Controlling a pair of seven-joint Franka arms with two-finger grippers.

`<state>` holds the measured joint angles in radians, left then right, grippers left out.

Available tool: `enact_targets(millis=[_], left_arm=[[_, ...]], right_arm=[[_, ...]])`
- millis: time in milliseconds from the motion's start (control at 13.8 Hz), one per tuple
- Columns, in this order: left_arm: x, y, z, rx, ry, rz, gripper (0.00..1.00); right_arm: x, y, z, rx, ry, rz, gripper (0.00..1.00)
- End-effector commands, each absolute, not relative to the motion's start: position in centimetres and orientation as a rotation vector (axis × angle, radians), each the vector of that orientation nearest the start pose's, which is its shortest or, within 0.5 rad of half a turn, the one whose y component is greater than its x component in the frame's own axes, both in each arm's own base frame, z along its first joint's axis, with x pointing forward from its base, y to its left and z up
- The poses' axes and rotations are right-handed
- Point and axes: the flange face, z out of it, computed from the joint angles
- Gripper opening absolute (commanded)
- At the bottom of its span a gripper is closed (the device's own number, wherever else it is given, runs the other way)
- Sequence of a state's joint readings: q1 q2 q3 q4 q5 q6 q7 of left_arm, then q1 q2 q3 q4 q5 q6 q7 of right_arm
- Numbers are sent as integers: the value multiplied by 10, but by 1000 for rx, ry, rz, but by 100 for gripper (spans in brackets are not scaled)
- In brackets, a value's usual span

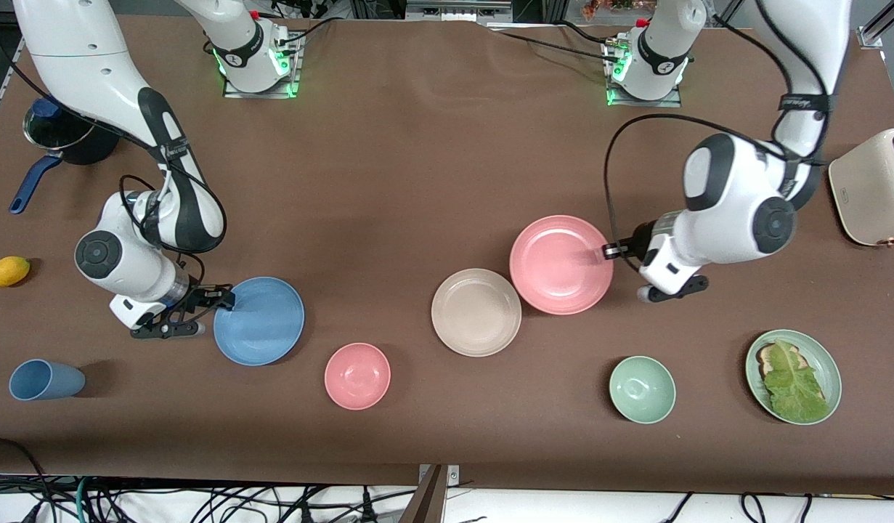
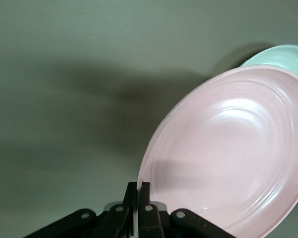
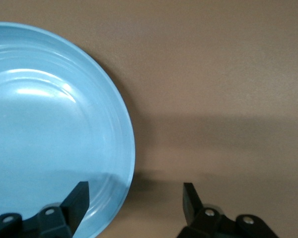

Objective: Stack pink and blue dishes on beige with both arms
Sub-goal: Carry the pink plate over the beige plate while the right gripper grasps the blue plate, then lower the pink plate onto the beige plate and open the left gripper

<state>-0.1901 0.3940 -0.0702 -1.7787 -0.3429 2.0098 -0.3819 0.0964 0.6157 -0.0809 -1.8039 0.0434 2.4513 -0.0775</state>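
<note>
The sky-blue plate [image 1: 259, 320] lies flat on the table toward the right arm's end. My right gripper [image 1: 216, 311] is open at its rim. In the right wrist view one finger [image 3: 78, 198] is over the blue plate [image 3: 49, 134] and the other is over bare table, with the rim between them. The pale pink plate [image 1: 561, 264] is held up well above the table, on its way to the beige plate [image 1: 476, 312]. My left gripper [image 1: 608, 251] is shut on the pink plate's rim. The left wrist view shows both fingers [image 2: 139, 191] pinching the pink plate [image 2: 233, 153].
A deep pink bowl [image 1: 357, 375] and a mint bowl [image 1: 642, 389] stand nearer the front camera than the plates. There is also a mint plate with toast and lettuce [image 1: 793, 375], a blue cup [image 1: 46, 380], a lemon [image 1: 7, 271], a dark pot [image 1: 62, 138] and a cream toaster [image 1: 871, 185].
</note>
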Motion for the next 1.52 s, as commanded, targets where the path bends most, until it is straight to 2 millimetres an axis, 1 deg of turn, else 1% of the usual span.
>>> enact_targets(millis=[0, 145, 217, 290, 434, 507, 652, 796, 1014, 1086, 1231, 1303, 1376, 1448], left_arm=[[622, -219, 299, -3332, -606, 382, 0], [619, -249, 276, -3318, -672, 333, 0], [616, -264, 266, -3307, -695, 337, 0], [620, -277, 265, -3310, -722, 315, 0], [622, -297, 254, -3293, -765, 328, 0], [624, -303, 252, -3294, -775, 322, 0], [628, -304, 242, -3293, -807, 298, 0], [629, -309, 233, -3299, -807, 274, 0], [630, -312, 224, -3301, -815, 258, 0], [633, -312, 223, -3307, -820, 240, 0], [631, -319, 221, -3300, -844, 243, 0], [628, -327, 223, -3300, -849, 241, 0], [630, -331, 226, -3299, -872, 235, 0], [629, -332, 222, -3290, -885, 246, 0]], right_arm=[[657, 14, 198, -3138, -120, -88, 81], [657, 14, 195, -3138, -119, -83, 71], [657, 14, 195, -3138, -119, -83, 65], [657, 14, 195, -3138, -119, -83, 59], [657, 14, 194, -3138, -119, -81, 49], [657, 16, 194, -3136, -122, -80, 44], [656, 19, 194, -3133, -128, -80, 38], [656, 18, 193, -3132, -126, -75, 28], [656, 18, 192, -3132, -126, -73, 19], [656, 19, 193, -3131, -128, -75, 14], [656, 21, 193, -3129, -131, -73, 6], [656, 21, 193, -3127, -126, -73, 1], [655, 22, 193, -3125, -128, -70, 0], [655, 22, 193, -3125, -128, -68, 0]])
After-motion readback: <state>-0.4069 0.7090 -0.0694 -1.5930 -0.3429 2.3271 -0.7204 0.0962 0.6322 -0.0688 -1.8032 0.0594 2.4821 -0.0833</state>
